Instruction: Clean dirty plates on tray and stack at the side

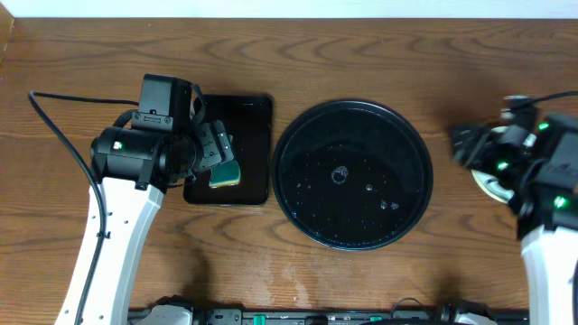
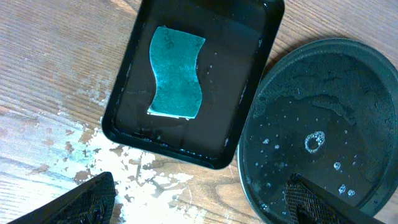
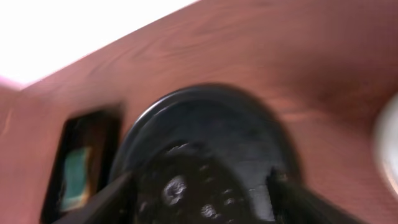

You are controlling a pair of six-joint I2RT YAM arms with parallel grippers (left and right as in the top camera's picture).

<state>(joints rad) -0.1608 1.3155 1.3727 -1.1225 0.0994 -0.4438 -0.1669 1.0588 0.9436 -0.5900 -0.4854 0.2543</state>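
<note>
The round black tray (image 1: 352,117) sits mid-table, wet with droplets and holding no plates; it also shows in the left wrist view (image 2: 348,81) and, blurred, in the right wrist view (image 3: 205,118). A pale stack of plates (image 1: 492,187) lies right of the tray, mostly hidden under my right arm; a pale edge of it shows in the right wrist view (image 3: 387,143). My left gripper (image 1: 217,149) (image 2: 205,205) is open and empty by the rectangular tray. My right gripper (image 1: 465,144) (image 3: 199,199) is open and empty, beside the plates.
A small rectangular black tray (image 1: 257,194) (image 2: 249,93) left of the round tray holds a teal sponge (image 1: 226,173) (image 2: 176,74). White glare (image 2: 124,162) marks the wood near it.
</note>
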